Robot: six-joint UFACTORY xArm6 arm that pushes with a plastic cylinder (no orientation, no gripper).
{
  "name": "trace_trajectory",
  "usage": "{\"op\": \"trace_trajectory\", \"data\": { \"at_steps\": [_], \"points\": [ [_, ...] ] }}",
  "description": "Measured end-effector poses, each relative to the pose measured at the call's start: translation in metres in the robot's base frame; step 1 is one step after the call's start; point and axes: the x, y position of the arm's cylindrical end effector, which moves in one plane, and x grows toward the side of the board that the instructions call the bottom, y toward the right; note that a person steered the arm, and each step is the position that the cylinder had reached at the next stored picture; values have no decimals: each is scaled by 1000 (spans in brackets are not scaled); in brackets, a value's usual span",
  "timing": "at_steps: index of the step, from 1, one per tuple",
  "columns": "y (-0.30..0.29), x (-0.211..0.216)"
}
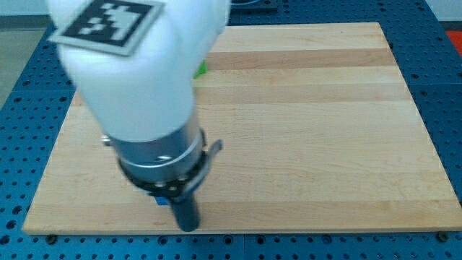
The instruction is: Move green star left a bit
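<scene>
Only a small green sliver [201,69] shows, sticking out from behind the white arm body at the view's upper left; it may be the green star, but its shape is hidden. A bit of a blue block [163,201] shows just left of the rod near the board's bottom edge. My tip [188,227] is at the view's bottom left, close to the board's front edge, right beside the blue block and far below the green sliver.
The wooden board [310,123] lies on a blue perforated table [440,43]. The white arm body with a black-and-white marker [108,22] covers the board's upper left and hides whatever lies there.
</scene>
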Motion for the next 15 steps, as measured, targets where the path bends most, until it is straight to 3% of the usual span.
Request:
{"op": "trace_trajectory", "data": {
  "at_steps": [3,5,6,7,9,13,15],
  "points": [
    [42,0],
    [99,-214],
    [99,-305],
    [81,-318],
    [14,-306],
    [-13,-306],
    [5,-303]
  ]
}}
